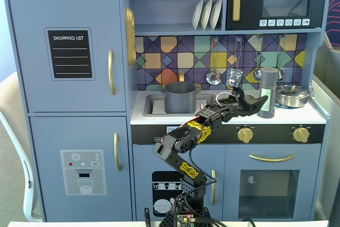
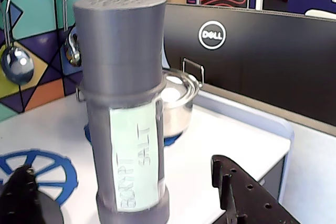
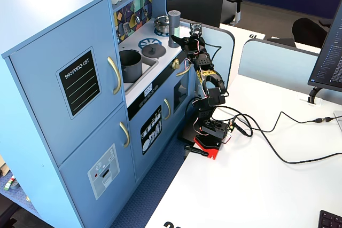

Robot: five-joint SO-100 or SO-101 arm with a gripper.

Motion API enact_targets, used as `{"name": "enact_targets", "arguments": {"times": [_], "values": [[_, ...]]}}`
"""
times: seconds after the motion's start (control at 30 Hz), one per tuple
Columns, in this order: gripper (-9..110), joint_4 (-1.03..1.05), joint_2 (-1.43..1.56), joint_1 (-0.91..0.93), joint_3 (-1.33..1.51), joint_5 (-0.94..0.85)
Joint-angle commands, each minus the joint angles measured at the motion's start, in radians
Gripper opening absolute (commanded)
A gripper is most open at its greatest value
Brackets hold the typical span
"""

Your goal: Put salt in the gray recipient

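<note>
The salt shaker (image 2: 126,108) stands upright on the white countertop (image 1: 212,116) of the toy kitchen, near the right end, just beside the shiny silver pan (image 1: 292,95). The gray pot (image 1: 179,97) sits in the sink (image 3: 145,69) to the left in the front fixed view, well apart from the shaker.

The gripper (image 1: 258,103) is level with the lower body of the shaker. In the wrist view its jaws stand apart, one dark finger low at the left edge and the other low at the right, with the shaker between them and no contact visible.

Step in hand, as judged: close on the shaker.

1. Keep the shaker centred between the fingers before closing; an off-centre squeeze would likely push the tall body sideways and tip it.
2. Grip the straight barrel below the wider cap, across the pale label (image 2: 133,156).
3. Advance no further than needed; the silver pan stands close behind.
4. Lift straight up before moving toward the pot, so that the base clears the countertop.
</note>
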Motion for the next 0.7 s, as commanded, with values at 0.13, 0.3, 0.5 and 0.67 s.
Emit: {"name": "enact_targets", "arguments": {"times": [0.13,0.3,0.5,0.67], "values": [[49,-0.061,-0.181,-0.011,-0.212,0.026],[49,-0.091,-0.311,-0.017,-0.313,0.025],[48,-0.137,-0.428,-0.04,-0.394,0.018],[47,-0.146,-0.508,-0.055,-0.46,0.014]]}}
